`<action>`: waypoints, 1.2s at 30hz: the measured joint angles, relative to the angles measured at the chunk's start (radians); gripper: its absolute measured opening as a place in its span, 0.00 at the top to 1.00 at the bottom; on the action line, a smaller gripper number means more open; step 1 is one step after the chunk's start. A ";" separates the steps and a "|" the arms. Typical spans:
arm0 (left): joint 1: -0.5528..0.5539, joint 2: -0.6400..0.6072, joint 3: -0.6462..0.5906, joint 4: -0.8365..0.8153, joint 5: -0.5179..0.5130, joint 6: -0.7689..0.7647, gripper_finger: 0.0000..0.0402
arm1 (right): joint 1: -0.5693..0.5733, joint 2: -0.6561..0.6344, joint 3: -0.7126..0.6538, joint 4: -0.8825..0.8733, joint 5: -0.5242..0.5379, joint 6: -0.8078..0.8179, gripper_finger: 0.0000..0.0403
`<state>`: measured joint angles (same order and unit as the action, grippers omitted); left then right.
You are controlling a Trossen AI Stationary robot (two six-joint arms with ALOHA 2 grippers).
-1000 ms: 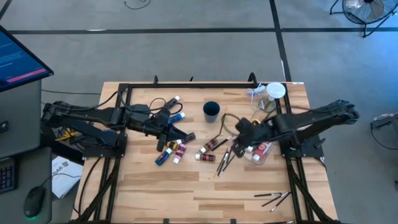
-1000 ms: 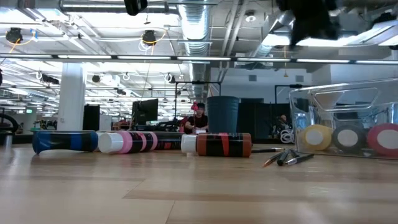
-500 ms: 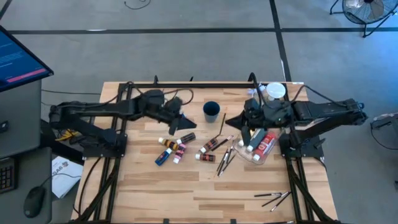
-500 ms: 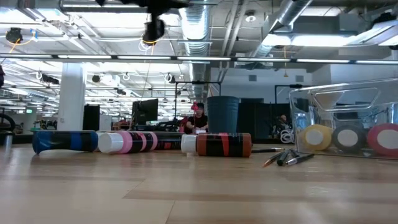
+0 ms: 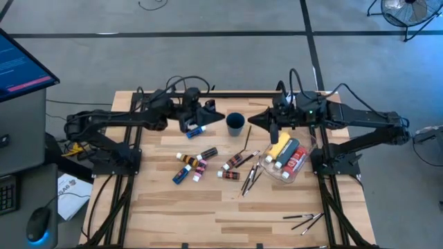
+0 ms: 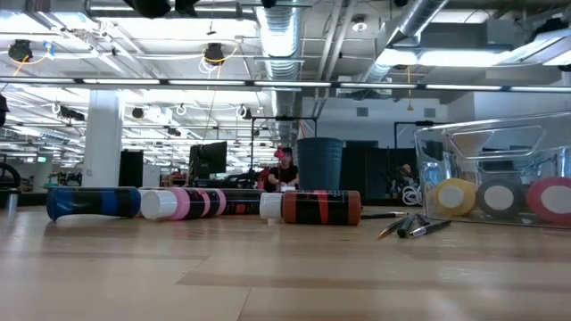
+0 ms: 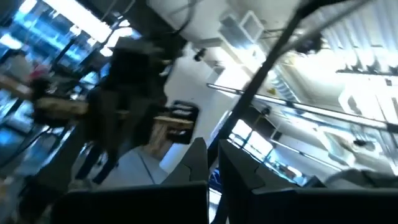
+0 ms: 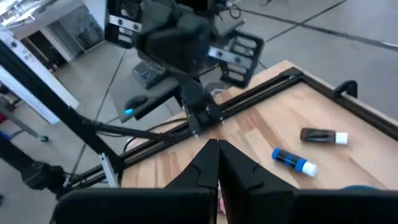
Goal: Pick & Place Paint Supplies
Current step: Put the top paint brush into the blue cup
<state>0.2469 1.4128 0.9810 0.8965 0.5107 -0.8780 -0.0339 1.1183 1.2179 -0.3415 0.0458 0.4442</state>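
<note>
A wooden table (image 5: 208, 221) seen from above, with two dark robot arms raised over its far half. The landmark is a small dark cup (image 5: 235, 124) standing near the middle of the far side.

The left gripper (image 5: 220, 119) hangs in the air just left of the cup, fingers pressed together and holding nothing. The right gripper (image 5: 253, 120) hangs just right of the cup, fingers likewise pressed together and empty. Both point inward at the cup, tips near each other, which reads as a pause between picks, not a grasp.

Paint supplies lie scattered on the table. Nearer the camera than the cup, and a little left, is a cluster of small tubes (image 5: 192, 164) lying on their sides, their long axes mostly running diagonally; a blue tube (image 5: 181, 176) sits at the cluster's near-left end. A brown tube (image 5: 237, 160) lies nearer than the cup, slanting up to the right. Thin brushes (image 5: 249, 177) lie beside it, pointing roughly toward and away from the cup. More brushes (image 5: 304, 220) rest well apart, near the table's near-right corner.

Right of the cup, a clear tray (image 5: 289, 176) already holds a yellow bottle (image 5: 279, 147) and red and dark teal tubes, laid side by side and slanting, so this looks like the collecting spot. Another blue tube (image 8: 295, 161) lies under the left arm.
</note>
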 joint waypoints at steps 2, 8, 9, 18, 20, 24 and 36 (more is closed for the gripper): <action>0.033 0.001 0.000 -0.026 0.001 -0.050 1.00 | -0.015 -0.001 0.000 0.000 -0.018 0.001 1.00; 0.110 0.001 0.000 -0.041 0.066 -0.095 1.00 | -0.036 -0.001 0.000 0.000 -0.073 0.001 0.94; 0.115 0.001 0.000 -0.042 0.091 -0.106 0.99 | -0.036 -0.001 0.000 0.000 -0.074 0.001 0.92; 0.097 0.000 0.000 -0.038 0.196 -0.128 0.82 | -0.048 -0.001 0.000 0.000 -0.076 0.054 0.76; 0.086 0.000 0.000 -0.036 0.164 -0.103 0.78 | -0.059 -0.001 0.000 0.000 -0.077 0.079 0.74; 0.068 0.000 0.000 -0.033 0.121 -0.087 0.73 | -0.093 -0.001 0.000 0.007 -0.194 0.112 0.72; 0.007 0.000 0.000 -0.023 0.117 -0.084 0.68 | -0.141 0.032 -0.001 0.023 -0.341 0.185 0.72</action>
<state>0.2537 1.4132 0.9806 0.8732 0.6282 -0.9619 -0.1753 1.1507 1.2171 -0.3181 -0.2951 0.6295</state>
